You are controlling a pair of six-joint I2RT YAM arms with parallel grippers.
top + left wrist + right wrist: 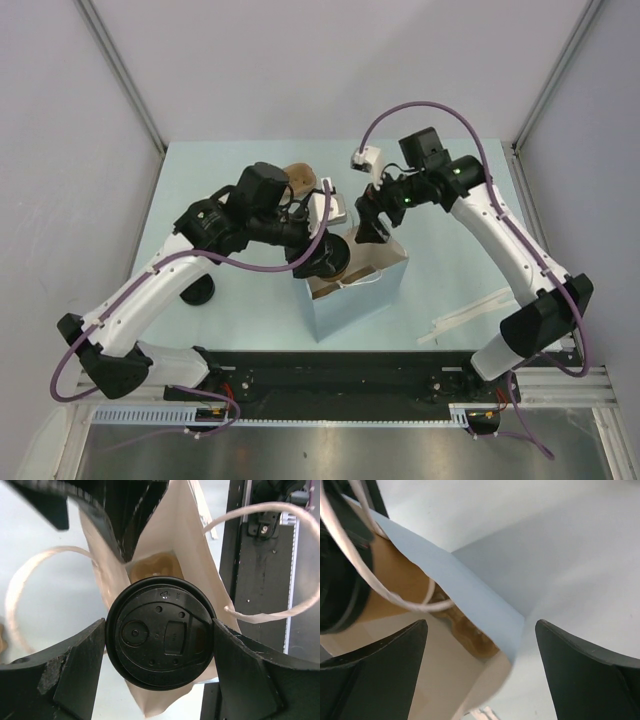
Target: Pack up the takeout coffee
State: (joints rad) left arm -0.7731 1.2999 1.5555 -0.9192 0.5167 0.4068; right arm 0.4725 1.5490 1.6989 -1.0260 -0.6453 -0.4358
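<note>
Brown takeout coffee point(160, 640), black lid up, axis vertical, is pinched by the left fingers point(60, 680) — right fingers point(375, 675) stand wide apart.

Robot lab test cell: left arm point(150, 285), right arm point(500, 240) bolted to black rail point(340, 372); pale table point(200, 170) boxed by plain white panels point(320, 60), metal frame posts point(120, 70); loose purple cables point(420, 108).

No legible text, small embossed triangle sign on the takeout coffee point(160, 635) lid

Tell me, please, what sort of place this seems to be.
Probably a robotics lab cell: grey panel walls enclose a pale table, and the left arm and right arm are bolted to a black rail at its near edge.
</note>
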